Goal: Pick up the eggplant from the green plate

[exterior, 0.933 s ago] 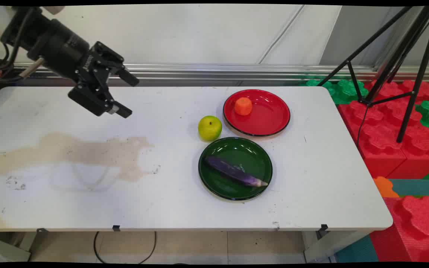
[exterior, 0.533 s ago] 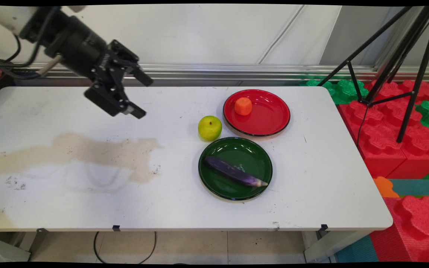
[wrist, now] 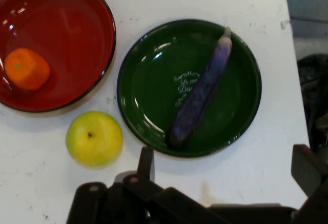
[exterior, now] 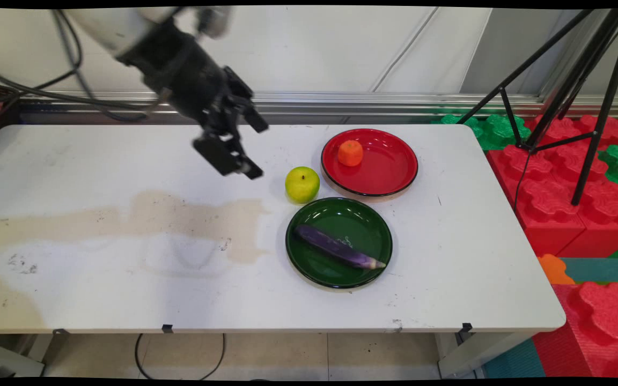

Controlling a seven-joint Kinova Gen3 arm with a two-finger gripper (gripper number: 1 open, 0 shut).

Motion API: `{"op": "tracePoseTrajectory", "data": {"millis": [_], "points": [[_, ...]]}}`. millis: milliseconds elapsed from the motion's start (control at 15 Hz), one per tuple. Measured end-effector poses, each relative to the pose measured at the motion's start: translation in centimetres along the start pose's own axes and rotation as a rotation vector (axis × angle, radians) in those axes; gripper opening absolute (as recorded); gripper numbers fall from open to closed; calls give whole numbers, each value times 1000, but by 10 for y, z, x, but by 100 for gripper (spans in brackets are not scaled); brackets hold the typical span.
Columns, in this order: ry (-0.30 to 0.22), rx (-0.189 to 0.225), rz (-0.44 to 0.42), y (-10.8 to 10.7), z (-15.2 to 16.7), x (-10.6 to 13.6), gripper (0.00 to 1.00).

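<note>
A black gripper (exterior: pixel 255 147), its fingers spread and holding nothing, hangs above a white desk (exterior: pixel 126 289). The nearest thing, a yellow-green apple (exterior: pixel 302 184), lies toward four o'clock from it in the main view, close but apart. One red plate (exterior: pixel 395 171) at the apple's two o'clock holds one orange fruit (exterior: pixel 350 153). One green plate (exterior: pixel 362 212) at its five o'clock holds one purple eggplant (exterior: pixel 338 246), long axis running ten to four

Looks like a robotics lab, probably: a stained white table (exterior: pixel 100 279) against a bare wall, tripod (exterior: pixel 572 80) at far right, red and green foam blocks (exterior: pixel 556 177) beneath it.
</note>
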Motion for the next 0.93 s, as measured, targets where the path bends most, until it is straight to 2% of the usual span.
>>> {"op": "tracePoseTrajectory", "data": {"millis": [267, 467, 733, 933], "points": [[-77, 3, 17, 0, 42, 34, 100], [-126, 2, 35, 0, 67, 48, 100], [-207, -22, 104, 2, 117, 67, 100], [-243, -37, 140, 2, 144, 74, 100]]}}
